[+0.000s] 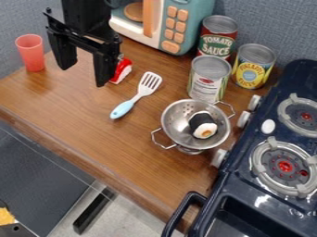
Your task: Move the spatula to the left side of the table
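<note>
The claw (85, 74) was held above the upper-left part of the wooden table (93, 127), its two fingers spread apart with nothing gripped. The slotted spatula (123, 109) was laid flat near the table's middle, between the claw and the metal colander (172, 121), its white head pointed toward the toy microwave (170, 34) and its light-blue handle toward the table's front edge. A black-and-white toy piece (203, 125) was contained in the colander. A coral cup (31, 53) was stood upright at the far left. Three cans (207, 85) were grouped behind the colander, and the dark toy stove (248, 139) was placed at the right.
</note>
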You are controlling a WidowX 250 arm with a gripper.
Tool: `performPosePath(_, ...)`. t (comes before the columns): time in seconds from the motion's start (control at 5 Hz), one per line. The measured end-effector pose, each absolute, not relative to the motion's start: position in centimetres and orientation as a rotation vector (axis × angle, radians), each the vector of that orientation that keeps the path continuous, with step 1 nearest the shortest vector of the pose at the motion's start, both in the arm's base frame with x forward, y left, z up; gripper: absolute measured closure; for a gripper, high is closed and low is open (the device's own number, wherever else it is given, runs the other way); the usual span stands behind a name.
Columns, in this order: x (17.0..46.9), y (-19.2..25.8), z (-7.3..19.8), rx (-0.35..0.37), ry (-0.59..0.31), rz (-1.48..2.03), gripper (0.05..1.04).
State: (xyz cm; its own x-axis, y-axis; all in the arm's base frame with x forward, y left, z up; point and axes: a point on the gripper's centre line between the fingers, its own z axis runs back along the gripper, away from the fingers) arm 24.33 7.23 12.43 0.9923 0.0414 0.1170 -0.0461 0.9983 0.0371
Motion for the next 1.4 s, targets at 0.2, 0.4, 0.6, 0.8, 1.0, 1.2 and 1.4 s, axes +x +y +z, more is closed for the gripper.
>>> performPosePath(0.2, 24.2, 7.1, 11.8, 0.026, -0.088, 0.051, 0.084)
performPosePath(0.4, 26.2, 7.5, 11.5, -0.001, -0.044, 0.078, 0.084)
performPosePath(0.6, 28.8, 8.4, 10.8, 0.004, -0.010, 0.110, 0.084)
performPosePath(0.8, 31.6, 9.2, 8.8, 0.025, 0.013, 0.119, 0.084)
performPosePath(1.0, 32.4, 8.5, 7.5, 0.116, 0.024, 0.090, 0.084)
performPosePath(1.2, 30.4, 7.4, 5.8, 0.146, 0.055, 0.044, 0.084)
performPosePath(1.4, 29.4, 6.4, 6.1, 0.146, 0.039, 0.023, 0.084)
